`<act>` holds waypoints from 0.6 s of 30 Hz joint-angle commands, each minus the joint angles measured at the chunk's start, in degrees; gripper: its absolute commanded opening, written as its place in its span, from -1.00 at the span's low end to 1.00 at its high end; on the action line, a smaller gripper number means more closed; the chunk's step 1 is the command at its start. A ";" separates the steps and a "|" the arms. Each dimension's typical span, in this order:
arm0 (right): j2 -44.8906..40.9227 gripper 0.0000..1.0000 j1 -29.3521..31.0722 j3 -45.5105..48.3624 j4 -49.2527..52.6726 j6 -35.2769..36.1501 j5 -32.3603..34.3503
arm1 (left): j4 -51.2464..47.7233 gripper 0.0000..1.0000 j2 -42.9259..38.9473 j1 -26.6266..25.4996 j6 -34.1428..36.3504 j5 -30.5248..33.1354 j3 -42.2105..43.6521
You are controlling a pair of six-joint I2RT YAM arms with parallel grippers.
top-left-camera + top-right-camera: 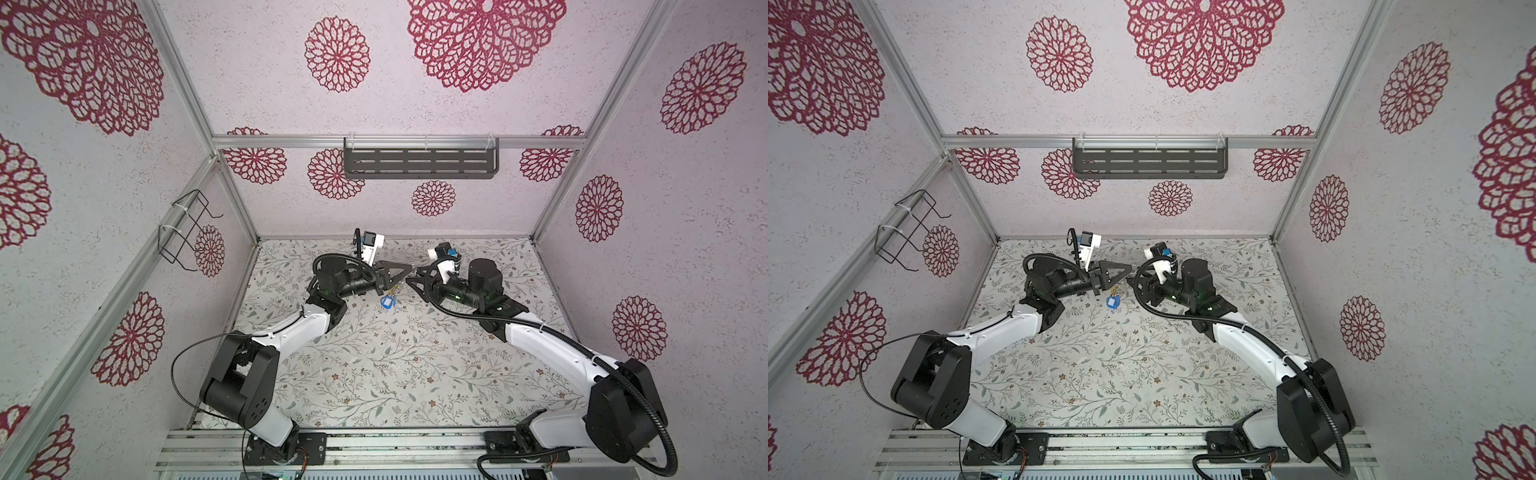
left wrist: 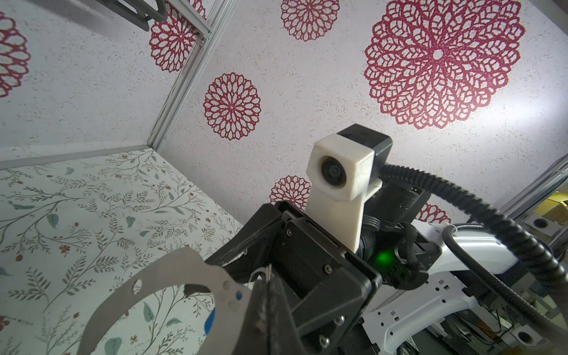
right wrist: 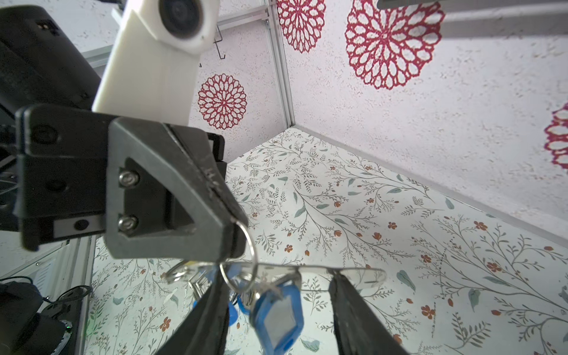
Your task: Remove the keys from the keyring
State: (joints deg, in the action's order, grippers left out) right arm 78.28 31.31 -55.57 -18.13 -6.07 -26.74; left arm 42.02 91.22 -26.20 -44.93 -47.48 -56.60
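Left claw (image 3: 236, 230) clamps a split ring (image 3: 254, 255); right claw (image 3: 278, 275), half-open, touches keyring (image 3: 368, 274)

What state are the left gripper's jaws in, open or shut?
Shut. In the right wrist view the left gripper shows its jaws pressed together with no gap, pinching a small split ring at their tip.

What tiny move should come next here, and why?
Probably the left gripper should ease away from the keyring, working the split ring out: its jaws are shut on that wire loop, a blue tag dangles beneath, and the right gripper sits against the keyring.
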 commanded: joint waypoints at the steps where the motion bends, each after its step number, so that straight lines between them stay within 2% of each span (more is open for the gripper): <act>1: -0.05 0.01 0.84 -2.52 -0.96 2.64 2.08 | 0.31 -1.00 0.44 -0.44 -0.94 -1.74 -1.92; 5: -0.35 -0.23 1.07 -2.42 0.49 3.78 4.45 | -0.14 -1.00 0.46 -0.39 -1.04 -1.73 -2.05; 11: -2.44 -0.80 1.03 -0.10 0.39 4.31 7.72 | -1.35 -1.00 0.36 -0.38 -1.46 -0.25 -2.46; 13: -3.21 -0.97 1.03 0.70 0.22 4.13 8.17 | -0.76 -1.00 -0.09 -0.40 -1.48 1.95 -1.91; 18: -5.11 -1.00 1.19 3.10 -0.37 2.84 8.53 | 2.81 -1.00 -2.02 -1.37 0.02 11.65 1.39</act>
State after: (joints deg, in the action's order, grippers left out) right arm 75.99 32.40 -53.30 -16.67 -2.55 -19.66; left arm 40.58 91.37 -26.81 -46.15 -42.44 -56.45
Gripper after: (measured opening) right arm 0.068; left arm 0.045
